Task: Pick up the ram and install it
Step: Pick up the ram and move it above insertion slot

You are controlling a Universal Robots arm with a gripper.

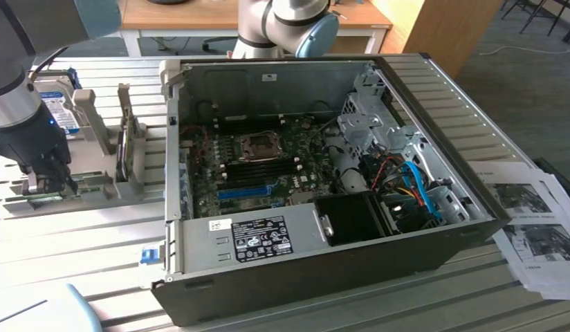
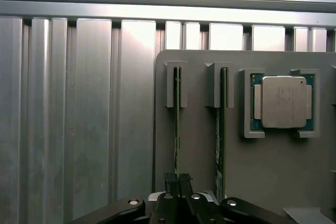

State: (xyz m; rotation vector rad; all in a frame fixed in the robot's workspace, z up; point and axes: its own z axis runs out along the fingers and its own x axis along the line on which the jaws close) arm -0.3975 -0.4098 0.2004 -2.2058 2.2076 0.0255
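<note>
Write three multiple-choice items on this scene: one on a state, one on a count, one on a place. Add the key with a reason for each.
1. The computer case is:
A. closed
B. open, circuit board showing
C. wrapped up

2. Memory sticks standing in the grey holder:
A. two
B. one
C. four

3. The arm's fingers are:
A. inside the computer case
B. over the printed sheets
C. at the grey holder, around one memory stick

Key:
1 B: the board lies in plain sight through the open side.
2 A: two thin sticks stand in slots side by side.
3 C: the fingers sit on either side of one stick's middle, in the holder beside the case.
</note>
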